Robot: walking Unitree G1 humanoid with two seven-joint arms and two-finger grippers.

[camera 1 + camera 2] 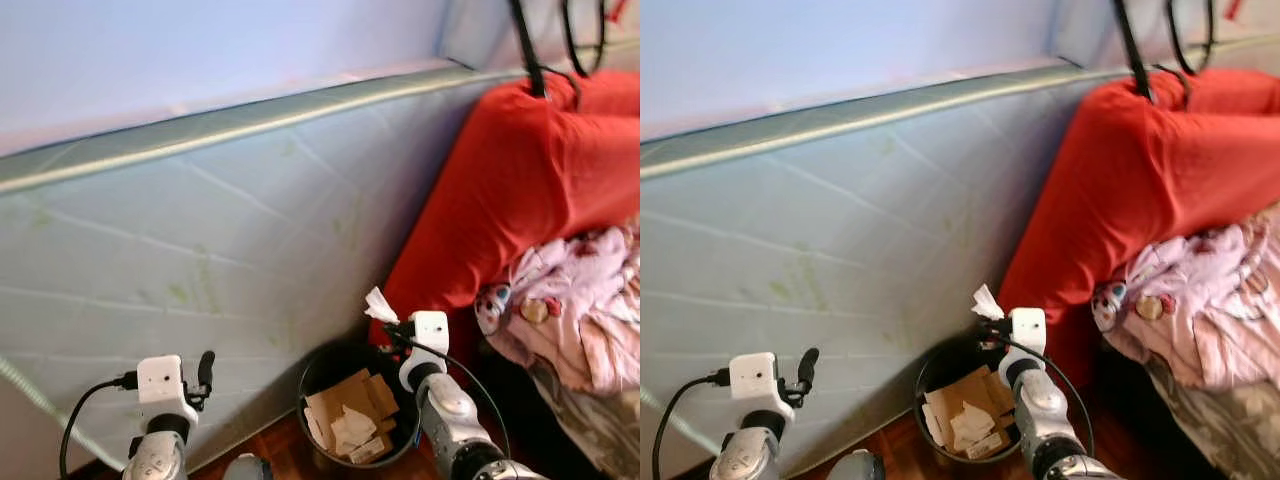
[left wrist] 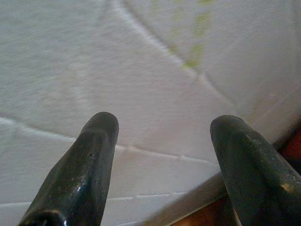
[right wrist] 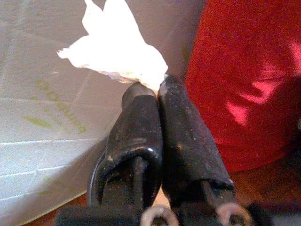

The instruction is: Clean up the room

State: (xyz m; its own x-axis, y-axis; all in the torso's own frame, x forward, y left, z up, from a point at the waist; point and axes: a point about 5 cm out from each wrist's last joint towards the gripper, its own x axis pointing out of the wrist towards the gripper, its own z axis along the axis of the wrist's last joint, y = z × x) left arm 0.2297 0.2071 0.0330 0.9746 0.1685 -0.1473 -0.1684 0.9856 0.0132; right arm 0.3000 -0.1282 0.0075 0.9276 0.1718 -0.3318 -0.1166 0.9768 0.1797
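White tissue [image 3: 117,52] — black fingers [image 3: 141,122], red sofa [image 1: 520,190], pale blue quilted mattress [image 1: 200,230].

The right end effector [image 3: 157,89] is raised at near right, its two black fingers pressed together on a scrap of white tissue [image 3: 117,52]. The left end effector [image 2: 162,141] is raised at near left, fingers spread apart.

**Little legible text**

Only one word readable in any view. Mattress [image 1: 230,240] has faint green printed marks, readable upside down as "bamboo". Cardboard scraps in the bin [image 1: 350,410] show no print. Pink clothing [image 1: 590,300] carries a pattern, no words.
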